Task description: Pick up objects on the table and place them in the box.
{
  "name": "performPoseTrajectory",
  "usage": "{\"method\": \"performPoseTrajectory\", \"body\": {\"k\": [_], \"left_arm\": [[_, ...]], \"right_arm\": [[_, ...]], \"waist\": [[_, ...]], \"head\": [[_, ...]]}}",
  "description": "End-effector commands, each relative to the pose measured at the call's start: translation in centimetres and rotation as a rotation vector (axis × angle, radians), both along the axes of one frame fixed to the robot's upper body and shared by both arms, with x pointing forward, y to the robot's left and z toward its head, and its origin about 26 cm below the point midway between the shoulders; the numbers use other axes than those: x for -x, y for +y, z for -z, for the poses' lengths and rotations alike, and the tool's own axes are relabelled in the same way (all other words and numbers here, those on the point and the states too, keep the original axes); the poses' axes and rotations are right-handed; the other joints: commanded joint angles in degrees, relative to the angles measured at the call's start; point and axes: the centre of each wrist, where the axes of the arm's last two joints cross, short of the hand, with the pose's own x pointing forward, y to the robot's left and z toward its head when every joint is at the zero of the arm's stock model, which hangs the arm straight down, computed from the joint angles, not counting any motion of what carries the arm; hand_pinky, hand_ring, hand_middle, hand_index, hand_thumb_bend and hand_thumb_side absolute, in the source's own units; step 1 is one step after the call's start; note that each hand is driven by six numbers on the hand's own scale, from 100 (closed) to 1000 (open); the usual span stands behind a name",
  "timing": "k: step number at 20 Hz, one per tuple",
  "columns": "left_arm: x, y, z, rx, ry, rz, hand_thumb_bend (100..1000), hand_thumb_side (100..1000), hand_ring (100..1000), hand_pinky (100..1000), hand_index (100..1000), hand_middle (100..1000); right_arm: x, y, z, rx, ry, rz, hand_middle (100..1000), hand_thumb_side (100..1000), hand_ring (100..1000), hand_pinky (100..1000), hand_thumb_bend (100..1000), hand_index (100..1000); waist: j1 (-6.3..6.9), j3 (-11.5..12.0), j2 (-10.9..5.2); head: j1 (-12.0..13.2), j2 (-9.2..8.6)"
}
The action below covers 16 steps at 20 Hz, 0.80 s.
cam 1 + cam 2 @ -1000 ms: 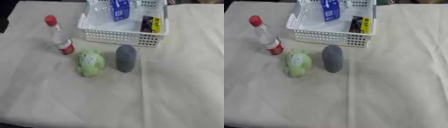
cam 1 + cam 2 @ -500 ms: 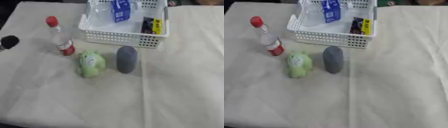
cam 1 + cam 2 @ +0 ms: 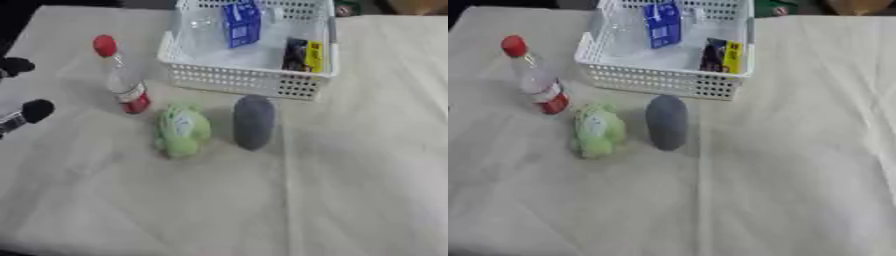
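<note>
While the bottle [image 3: 121,76] stands untouched, left hand [image 3: 24,114] has entered.

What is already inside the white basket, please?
The white basket holds a blue carton, a black-and-yellow pack and something clear. Its floor shows between them.

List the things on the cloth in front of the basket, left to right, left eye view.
Left hand at the picture's left edge → bottle with red cap → green plush toy → grey oval object.
</note>
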Motion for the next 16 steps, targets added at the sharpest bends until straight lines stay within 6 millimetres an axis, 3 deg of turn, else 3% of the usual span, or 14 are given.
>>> {"method": "performPoseTrajectory", "body": {"k": [1,7,9,10,13,16], "left_arm": [[0.2,-0.2,-0.4,0.018,0.008,-0.003,622,963,1000,1000,1000,1000],[0.0,-0.6,-0.3,0.074,-0.006,0.001,602,989,1000,1000,1000,1000],[-0.1,-0.7,-0.6,0.100,-0.076,-0.003,557,1000,1000,1000,1000,1000],[-0.2,-0.9,-0.7,0.130,-0.130,0.003,462,1000,1000,1000,1000,1000],[-0.5,-1.5,-0.4,0.164,-0.323,-0.011,442,1000,1000,1000,1000,1000],[-0.7,-2.3,0.3,0.188,-0.382,-0.022,445,951,1000,1000,1000,1000]], "right_arm": [[0.3,-0.1,-1.1,0.027,-0.030,-0.002,785,1000,869,910,100,882],[0.3,-0.1,-1.1,0.026,-0.031,-0.008,784,1000,868,910,100,880],[0.3,-0.1,-1.1,0.025,-0.031,-0.009,783,1000,868,909,100,880],[0.3,0.0,-1.1,0.023,-0.031,-0.010,781,1000,868,909,100,879],[0.3,0.0,-1.1,0.021,-0.032,-0.015,781,1000,868,909,100,878],[0.3,0.1,-1.1,0.019,-0.034,-0.019,779,1000,867,909,100,876]], "waist": [[-0.03,-0.11,-1.10],[-0.01,-0.29,-1.11],[0.00,-0.31,-1.15],[-0.04,-0.27,-1.17],[-0.16,-0.22,-1.12],[-0.17,-0.37,-1.13]], "head": [[0.27,-0.75],[0.41,-0.86],[0.47,-0.83],[0.52,-0.73],[0.51,-0.61],[0.52,-0.51]]}}
